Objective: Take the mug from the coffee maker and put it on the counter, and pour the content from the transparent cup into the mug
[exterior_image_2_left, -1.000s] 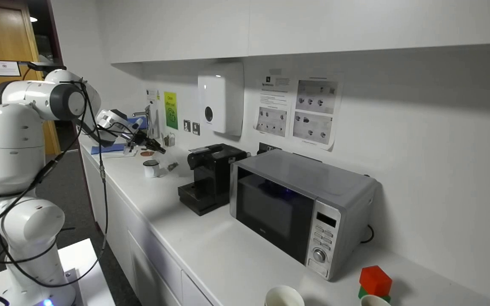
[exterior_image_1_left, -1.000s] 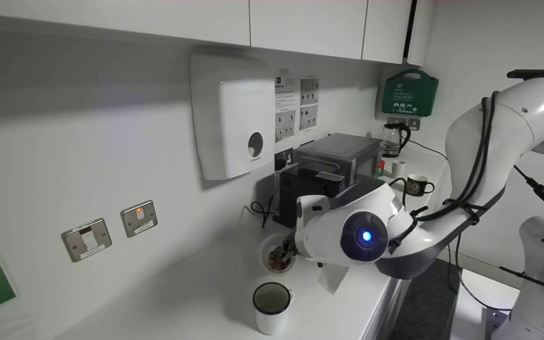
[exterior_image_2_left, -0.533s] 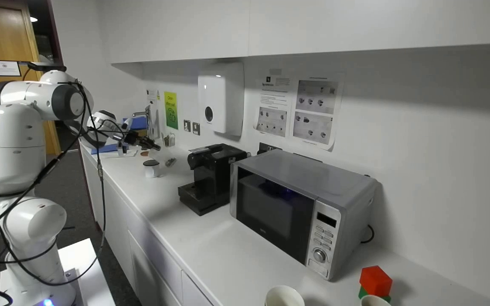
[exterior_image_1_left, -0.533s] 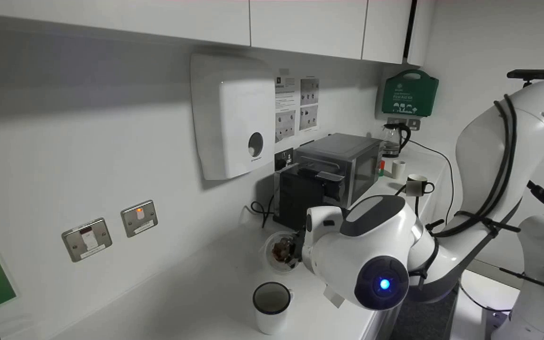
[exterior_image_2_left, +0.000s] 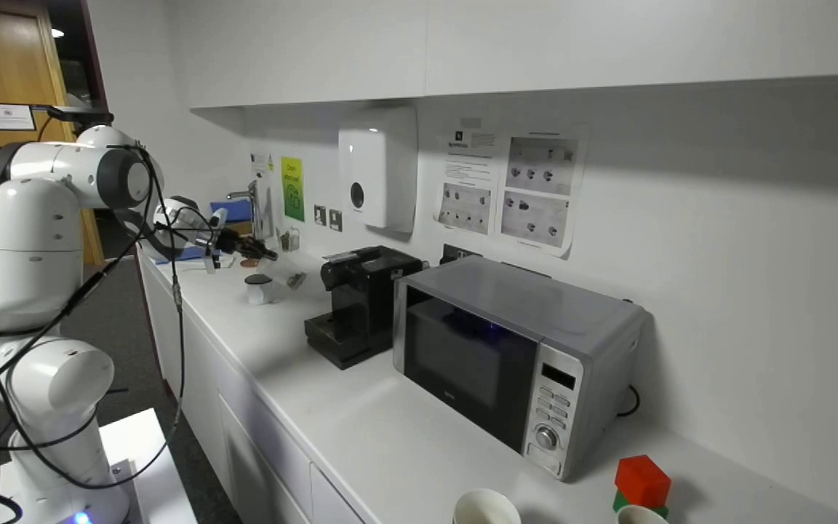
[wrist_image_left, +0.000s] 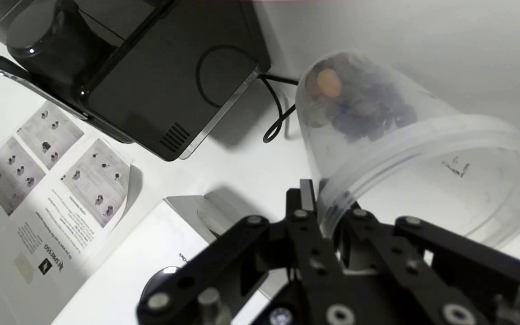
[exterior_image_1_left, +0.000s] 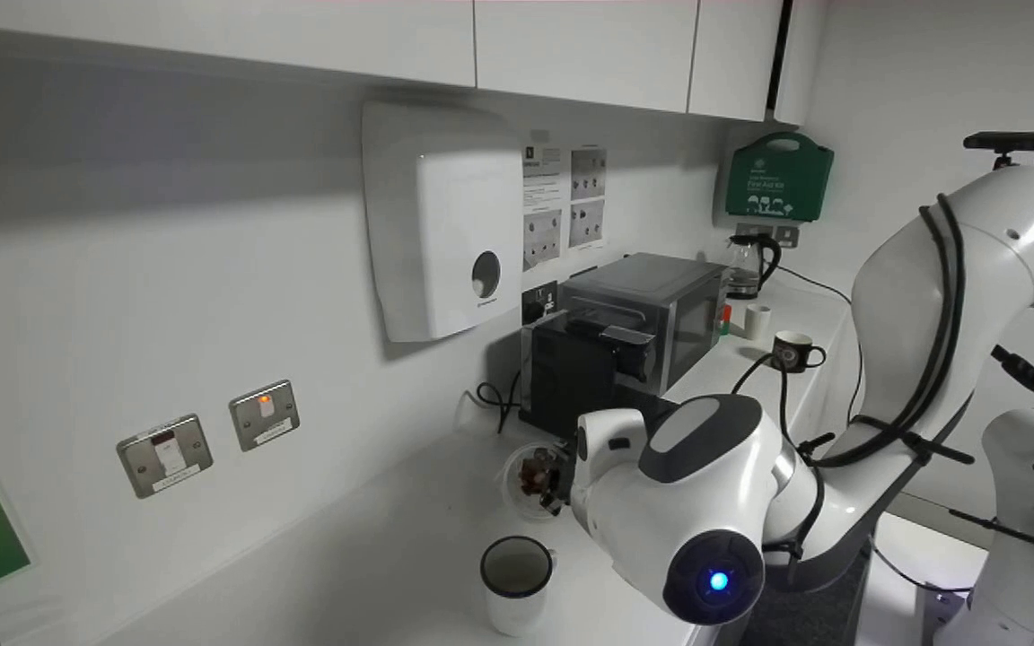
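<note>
The white mug (exterior_image_1_left: 515, 612) stands upright on the white counter (exterior_image_1_left: 373, 556). It also shows in an exterior view (exterior_image_2_left: 258, 293). My gripper (wrist_image_left: 325, 203) is shut on the rim and wall of the transparent cup (wrist_image_left: 377, 122). The cup is tilted, with dark and orange pieces gathered at its closed end. In both exterior views the cup (exterior_image_1_left: 517, 492) (exterior_image_2_left: 284, 272) is above the counter, beside the mug and apart from it. The gripper (exterior_image_1_left: 555, 484) is at the cup's arm side. The black coffee maker (exterior_image_2_left: 361, 306) stands behind; its side shows in the wrist view (wrist_image_left: 178, 85).
A grey microwave (exterior_image_2_left: 521, 313) stands beside the coffee maker. A white wall dispenser (exterior_image_1_left: 445, 224) hangs above the counter. A dark mug (exterior_image_1_left: 791, 353), a white cup (exterior_image_1_left: 757, 322) and a kettle (exterior_image_1_left: 744, 269) stand at the far end. Red and green blocks (exterior_image_2_left: 641, 482) show there too.
The wrist has swung down and toward the counter's front edge in an exterior view. The held cup has turned and shifted slightly away from the mug. The mug has not moved.
</note>
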`<state>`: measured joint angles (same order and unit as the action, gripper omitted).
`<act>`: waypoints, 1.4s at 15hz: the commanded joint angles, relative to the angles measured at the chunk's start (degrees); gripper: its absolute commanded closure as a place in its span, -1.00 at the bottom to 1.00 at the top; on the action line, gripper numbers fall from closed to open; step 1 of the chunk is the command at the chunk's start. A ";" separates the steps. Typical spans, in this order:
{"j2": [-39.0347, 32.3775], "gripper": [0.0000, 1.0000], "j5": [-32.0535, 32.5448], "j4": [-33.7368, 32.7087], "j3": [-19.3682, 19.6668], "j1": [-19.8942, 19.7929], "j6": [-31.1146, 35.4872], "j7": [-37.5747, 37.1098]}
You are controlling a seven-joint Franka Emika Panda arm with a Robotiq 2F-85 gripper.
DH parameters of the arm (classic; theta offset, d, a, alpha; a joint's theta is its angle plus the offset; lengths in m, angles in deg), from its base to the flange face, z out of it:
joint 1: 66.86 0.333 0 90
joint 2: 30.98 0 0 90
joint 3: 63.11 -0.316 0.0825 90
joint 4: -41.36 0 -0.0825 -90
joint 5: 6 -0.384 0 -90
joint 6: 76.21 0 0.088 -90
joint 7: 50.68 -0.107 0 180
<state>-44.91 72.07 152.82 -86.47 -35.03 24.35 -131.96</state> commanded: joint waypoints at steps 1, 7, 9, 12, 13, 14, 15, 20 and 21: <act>-2.24 0.95 4.30 -2.05 -0.24 1.41 -5.24 0.22; -5.79 0.95 6.45 -4.43 -0.02 3.62 -9.17 1.44; -6.86 0.95 7.10 -5.44 0.15 4.53 -10.49 1.71; -8.41 0.95 7.94 -7.19 0.39 6.00 -12.63 1.74; -8.79 0.95 8.29 -7.67 0.47 6.48 -13.23 1.81; -9.29 0.95 8.60 -8.36 0.59 6.98 -13.97 1.93; -9.65 0.95 8.84 -8.76 0.66 7.38 -14.49 2.00; -11.32 0.95 10.62 -10.53 1.39 9.36 -17.46 1.69; -11.65 0.95 11.18 -10.80 1.55 9.73 -18.10 1.57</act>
<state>-55.46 80.02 144.44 -86.17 -27.40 10.49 -131.72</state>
